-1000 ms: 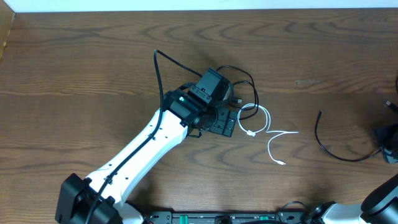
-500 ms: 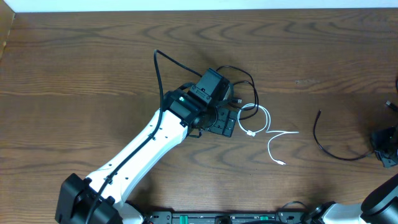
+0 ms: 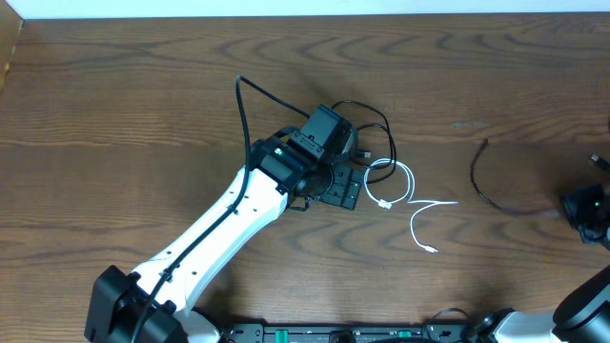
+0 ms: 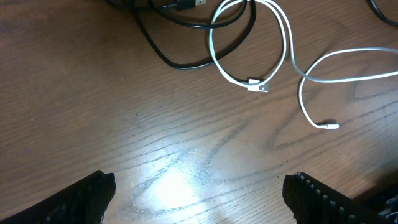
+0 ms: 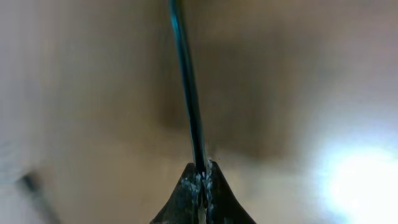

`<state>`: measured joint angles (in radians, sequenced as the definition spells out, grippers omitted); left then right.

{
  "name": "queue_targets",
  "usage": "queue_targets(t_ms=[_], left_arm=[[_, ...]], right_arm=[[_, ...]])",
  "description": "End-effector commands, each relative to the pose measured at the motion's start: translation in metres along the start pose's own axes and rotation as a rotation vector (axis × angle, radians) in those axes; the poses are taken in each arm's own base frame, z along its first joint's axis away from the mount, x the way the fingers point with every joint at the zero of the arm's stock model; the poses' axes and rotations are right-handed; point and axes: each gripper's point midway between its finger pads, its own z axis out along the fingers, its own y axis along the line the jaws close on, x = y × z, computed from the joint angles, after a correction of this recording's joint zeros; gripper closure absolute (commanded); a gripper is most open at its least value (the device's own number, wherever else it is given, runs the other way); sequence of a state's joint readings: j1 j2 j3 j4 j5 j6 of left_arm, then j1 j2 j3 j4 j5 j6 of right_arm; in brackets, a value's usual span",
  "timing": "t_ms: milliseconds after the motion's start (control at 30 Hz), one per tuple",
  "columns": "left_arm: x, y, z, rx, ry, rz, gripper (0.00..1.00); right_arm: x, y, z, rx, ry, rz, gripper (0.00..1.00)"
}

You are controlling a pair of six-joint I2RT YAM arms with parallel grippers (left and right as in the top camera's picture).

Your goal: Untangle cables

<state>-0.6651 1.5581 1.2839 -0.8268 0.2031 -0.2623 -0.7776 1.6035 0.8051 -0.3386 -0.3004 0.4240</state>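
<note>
The left pincer [image 4: 199,202] hangs wide open over the brown tabletop [image 3: 143,86], in the middle of the overhead view, and it grasps nothing. Just past its tips lies a white cable [image 4: 283,50], looped with a black cable [image 4: 180,62] near the top of the left wrist view. Far off at the right edge, the right pincer [image 5: 200,186] is clenched tight on a second black cable [image 5: 188,93], well apart from the others.
</note>
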Motion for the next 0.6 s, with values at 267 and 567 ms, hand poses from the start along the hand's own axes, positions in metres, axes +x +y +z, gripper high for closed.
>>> queue_targets(t_ms=[267, 567], left_arm=[[0.002, 0.003, 0.003, -0.016, 0.009, -0.006, 0.09], [0.002, 0.003, 0.003, -0.016, 0.009, -0.006, 0.09]], right_arm=[[0.053, 0.082, -0.037, -0.132, 0.099, -0.353, 0.99], [0.07, 0.109, -0.131, -0.079, 0.136, -0.464, 0.99]])
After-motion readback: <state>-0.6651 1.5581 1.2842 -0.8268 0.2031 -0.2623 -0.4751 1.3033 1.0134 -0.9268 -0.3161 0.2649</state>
